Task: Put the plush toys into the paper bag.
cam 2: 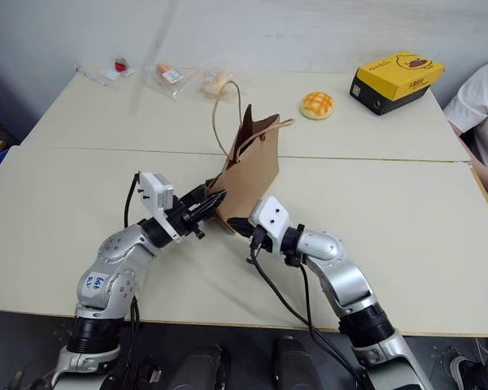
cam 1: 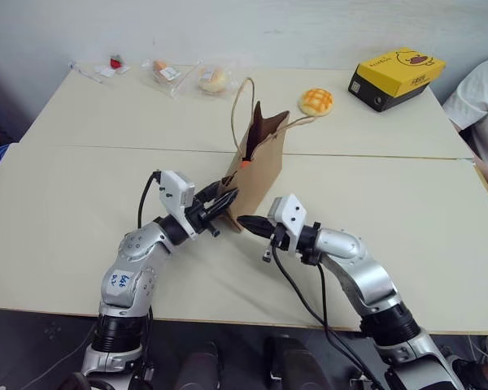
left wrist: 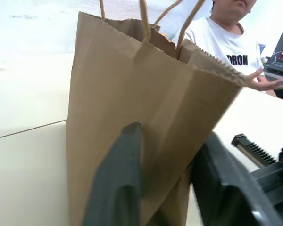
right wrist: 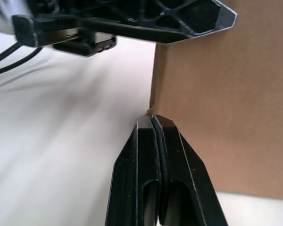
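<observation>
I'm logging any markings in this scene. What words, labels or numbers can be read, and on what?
"DRON": print on the person's white T-shirt.
Yellow and black box: duck face drawing and small print, too small to read.
Sticker on left arm: handwriting, unreadable.

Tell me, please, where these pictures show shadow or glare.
Left eye view: soft, even light, no glare on the table; the paper bag is dark inside its mouth. Left wrist view: the bag's lower front is shaded, the background very bright. Right wrist view: the right gripper, shut, stands dark against the lit bag.
</observation>
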